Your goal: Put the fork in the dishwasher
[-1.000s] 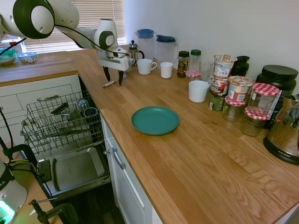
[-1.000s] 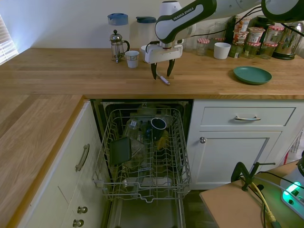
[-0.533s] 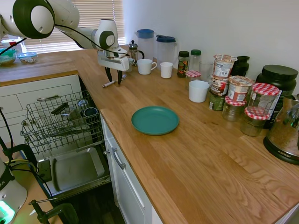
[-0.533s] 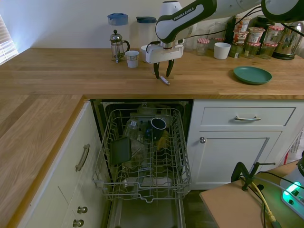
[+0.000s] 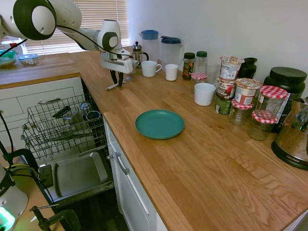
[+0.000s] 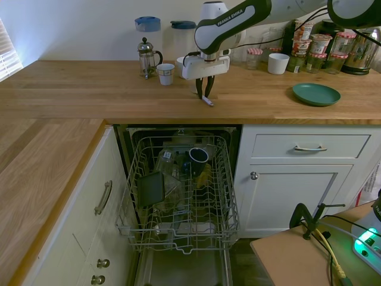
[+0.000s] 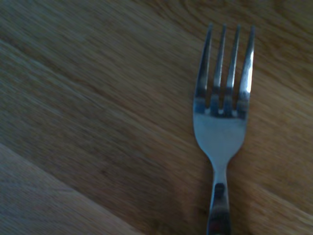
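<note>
Closing around the fork point(image 5: 115, 85) at mid-handle, the gripper point(image 5: 117, 82) stands vertically over it, fingers narrowed around it; the fork lies flat on the wooden countertop point(image 5: 192, 159), its long axis crossing the jaws, beside the dishwasher point(image 6: 184, 196).

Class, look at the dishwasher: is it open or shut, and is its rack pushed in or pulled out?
Open. The dishwasher has its door folded down, and its wire rack is pulled out in front of the cabinets, with dishes showing inside.
</note>
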Motion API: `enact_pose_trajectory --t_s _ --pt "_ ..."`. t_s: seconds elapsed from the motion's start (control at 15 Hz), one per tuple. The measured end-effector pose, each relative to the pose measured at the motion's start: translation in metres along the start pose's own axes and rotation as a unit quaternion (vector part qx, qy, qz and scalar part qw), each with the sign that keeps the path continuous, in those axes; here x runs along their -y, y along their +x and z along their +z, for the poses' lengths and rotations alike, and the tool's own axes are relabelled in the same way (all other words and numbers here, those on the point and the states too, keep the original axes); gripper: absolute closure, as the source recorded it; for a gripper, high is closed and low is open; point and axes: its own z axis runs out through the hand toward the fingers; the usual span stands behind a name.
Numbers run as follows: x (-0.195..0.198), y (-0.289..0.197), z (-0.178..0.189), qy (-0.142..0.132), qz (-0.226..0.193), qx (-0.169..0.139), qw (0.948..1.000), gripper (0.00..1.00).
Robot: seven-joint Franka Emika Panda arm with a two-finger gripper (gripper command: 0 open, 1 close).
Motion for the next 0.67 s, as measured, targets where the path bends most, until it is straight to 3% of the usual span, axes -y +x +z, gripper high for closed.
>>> enact_pose_trajectory --t_s 0.33,0.67 --pt "-0.005 0.007 -0.002 0.003 0.022 0.002 0.9997 1.00" --pt "-0.041 0.019 -0.036 0.025 0.071 -0.031 0.9967 1.00"
